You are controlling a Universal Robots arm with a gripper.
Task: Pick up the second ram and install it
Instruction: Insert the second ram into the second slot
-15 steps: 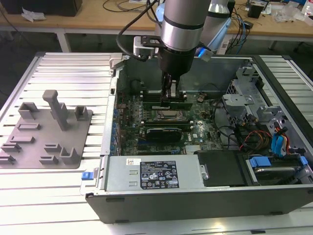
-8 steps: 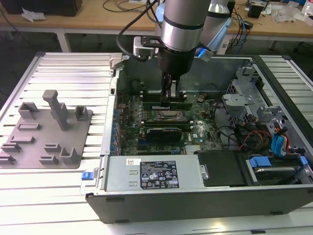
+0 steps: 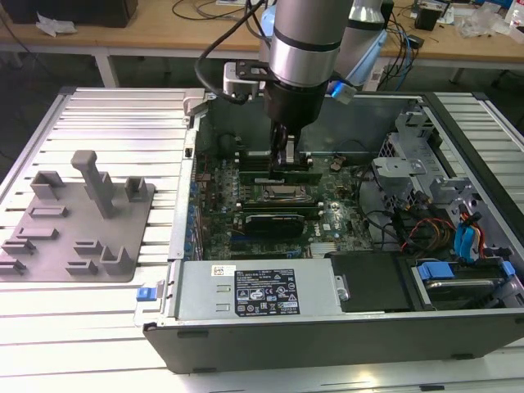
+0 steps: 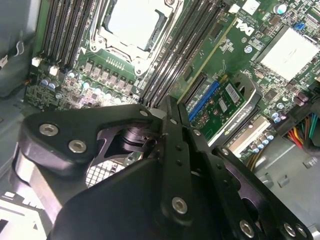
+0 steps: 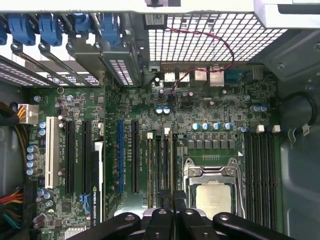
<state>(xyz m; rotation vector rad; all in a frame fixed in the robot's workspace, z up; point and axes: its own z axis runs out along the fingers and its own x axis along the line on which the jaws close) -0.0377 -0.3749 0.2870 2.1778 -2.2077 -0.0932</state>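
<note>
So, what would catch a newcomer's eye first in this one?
In the exterior view, the silver arm reaches down into the open computer case. Its end effector is shut and low over the green memory sticks beside the CPU socket. Next comes the grey fixture plate with its upright blocks, on the slatted table at the exterior view's left.

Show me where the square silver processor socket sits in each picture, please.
Exterior view: the processor socket sits central on the motherboard, inside the computer case.
First wrist view: it lies between two banks of memory slots.
Second wrist view: likewise between those banks.
Shared landmark: the memory slots flanking it.
</note>
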